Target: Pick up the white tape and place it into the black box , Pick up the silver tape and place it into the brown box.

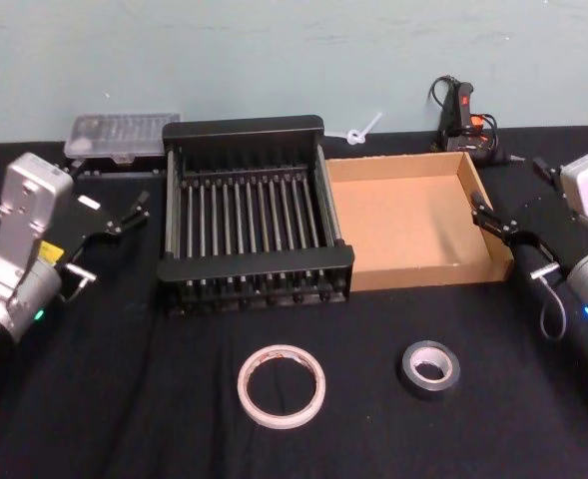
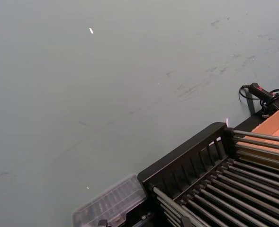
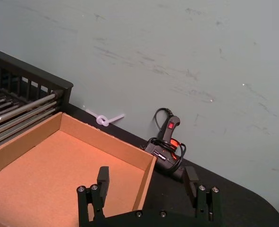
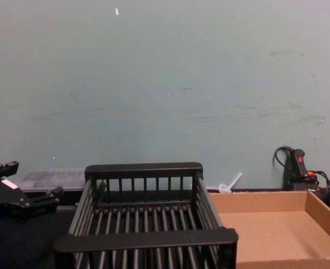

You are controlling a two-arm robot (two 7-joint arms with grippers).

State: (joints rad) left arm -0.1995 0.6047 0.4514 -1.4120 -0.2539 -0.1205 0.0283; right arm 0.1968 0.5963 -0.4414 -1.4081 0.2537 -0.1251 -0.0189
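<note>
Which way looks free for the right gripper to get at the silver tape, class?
Probably yes, from above. The silver tape lies flat on the table's black cloth, apart from the white tape and in front of the brown box. The right gripper, open, hovers by that box's right wall.

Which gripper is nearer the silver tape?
Right. The right gripper hangs open over the brown box's right wall, behind the silver tape; the left gripper sits far across, left of the black box.
</note>
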